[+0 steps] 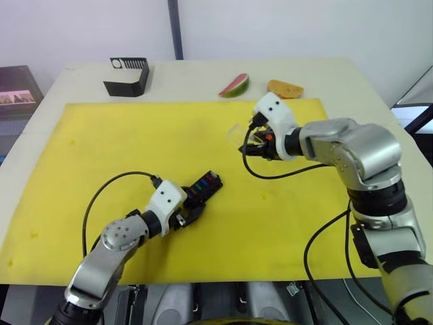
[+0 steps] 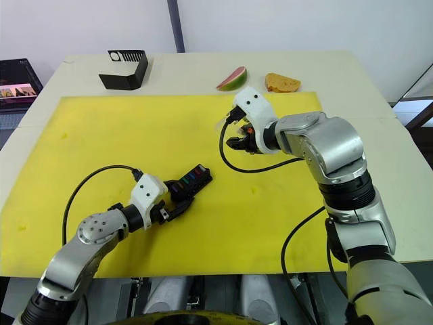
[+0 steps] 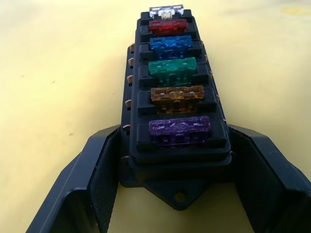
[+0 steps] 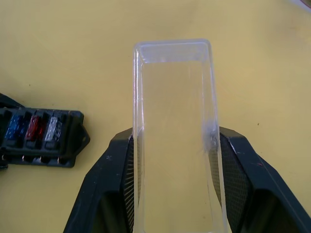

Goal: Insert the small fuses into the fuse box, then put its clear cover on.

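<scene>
The black fuse box (image 1: 204, 184) lies on the yellow mat (image 1: 122, 142), its slots filled with several small fuses: purple (image 3: 180, 131), orange (image 3: 176, 94), green (image 3: 172, 69), blue (image 3: 170, 44), red (image 3: 167, 25) and a pale one (image 3: 166, 10). My left gripper (image 1: 191, 206) is shut on the box's near end, one finger against each side. To the right and further back, my right gripper (image 1: 256, 143) hangs above the mat, shut on the clear cover (image 4: 172, 121). The cover (image 1: 235, 133) sticks out beyond the fingertips, toward the left. The fuse box (image 4: 41, 138) sits below and beside it.
A black bent bracket (image 1: 126, 76) stands at the back left of the table. A watermelon slice (image 1: 234, 85) and a piece of bread (image 1: 284, 89) lie at the back, just past the mat's far edge. A dark screen (image 1: 17, 91) sits off the table's left.
</scene>
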Robot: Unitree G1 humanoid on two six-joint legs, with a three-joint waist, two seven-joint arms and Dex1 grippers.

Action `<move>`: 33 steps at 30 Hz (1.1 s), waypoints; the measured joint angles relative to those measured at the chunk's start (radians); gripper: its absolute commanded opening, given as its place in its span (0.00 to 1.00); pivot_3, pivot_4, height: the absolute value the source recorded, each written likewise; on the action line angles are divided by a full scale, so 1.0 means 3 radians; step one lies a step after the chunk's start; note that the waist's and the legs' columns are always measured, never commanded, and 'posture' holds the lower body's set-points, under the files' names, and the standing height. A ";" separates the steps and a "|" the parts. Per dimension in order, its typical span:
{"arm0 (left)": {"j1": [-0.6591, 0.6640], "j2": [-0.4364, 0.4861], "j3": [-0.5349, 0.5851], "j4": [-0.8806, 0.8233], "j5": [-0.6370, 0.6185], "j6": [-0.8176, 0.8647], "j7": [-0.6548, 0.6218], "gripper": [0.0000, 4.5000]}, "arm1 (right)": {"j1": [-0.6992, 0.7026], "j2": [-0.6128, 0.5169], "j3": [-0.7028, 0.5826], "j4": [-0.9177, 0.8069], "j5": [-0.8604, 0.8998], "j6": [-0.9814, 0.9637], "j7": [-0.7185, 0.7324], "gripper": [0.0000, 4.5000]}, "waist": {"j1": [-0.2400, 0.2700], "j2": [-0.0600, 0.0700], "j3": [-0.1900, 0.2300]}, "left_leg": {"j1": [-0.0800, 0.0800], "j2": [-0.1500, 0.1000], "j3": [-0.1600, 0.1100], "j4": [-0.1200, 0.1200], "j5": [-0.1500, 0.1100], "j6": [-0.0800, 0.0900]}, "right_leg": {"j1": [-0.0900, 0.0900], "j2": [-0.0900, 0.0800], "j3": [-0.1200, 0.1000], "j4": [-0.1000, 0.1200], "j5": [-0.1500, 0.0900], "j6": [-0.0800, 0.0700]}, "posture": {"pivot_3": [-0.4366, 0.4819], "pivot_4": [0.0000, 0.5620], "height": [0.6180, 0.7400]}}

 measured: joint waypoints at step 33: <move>-0.1681 0.0173 -0.0322 0.2771 -0.0016 -0.2177 -0.2683 0.58 | -0.0225 -0.0020 0.1155 -0.0448 0.0400 -0.0221 0.0806 0.38 | 0.0019 0.0000 -0.0001 | -0.0001 -0.0003 -0.0002 0.0009 0.0000 0.0002 | 0.0005 -0.0002 -0.0005 0.0001 0.0000 0.0001 | 0.48 0.27 1.00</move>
